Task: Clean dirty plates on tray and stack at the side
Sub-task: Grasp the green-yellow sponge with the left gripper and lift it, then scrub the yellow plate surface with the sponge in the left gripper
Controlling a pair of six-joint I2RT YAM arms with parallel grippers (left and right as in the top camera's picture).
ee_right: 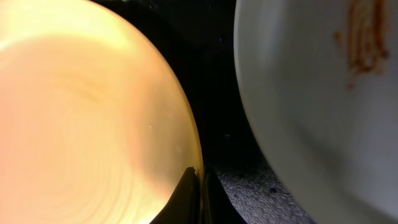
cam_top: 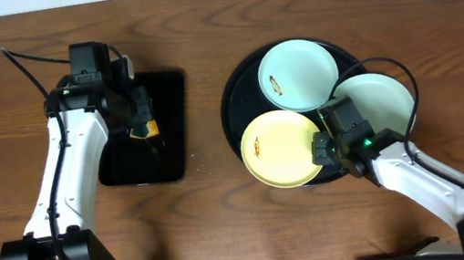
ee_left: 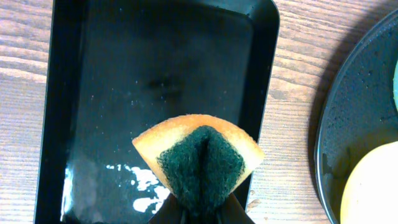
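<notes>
The round black tray [cam_top: 237, 101] holds three plates. The yellow plate [cam_top: 276, 146] has a small brown smear at its left. One mint plate [cam_top: 297, 72] lies at the back, also with a smear; the other mint plate [cam_top: 379, 99] lies at the right. My right gripper [cam_top: 320, 148] is shut on the yellow plate's right rim. In the right wrist view the jaws [ee_right: 200, 186] pinch the yellow plate [ee_right: 81, 112] beside a smeared mint plate [ee_right: 311, 93]. My left gripper [cam_top: 141, 125] is shut on an orange sponge with a green pad [ee_left: 199, 158].
A smaller rectangular black tray [cam_top: 169, 112] lies at the left under the left gripper; it looks wet in the left wrist view [ee_left: 155, 81]. The round tray's edge [ee_left: 357, 118] shows at that view's right. Brown wooden table [cam_top: 217, 215] lies all around.
</notes>
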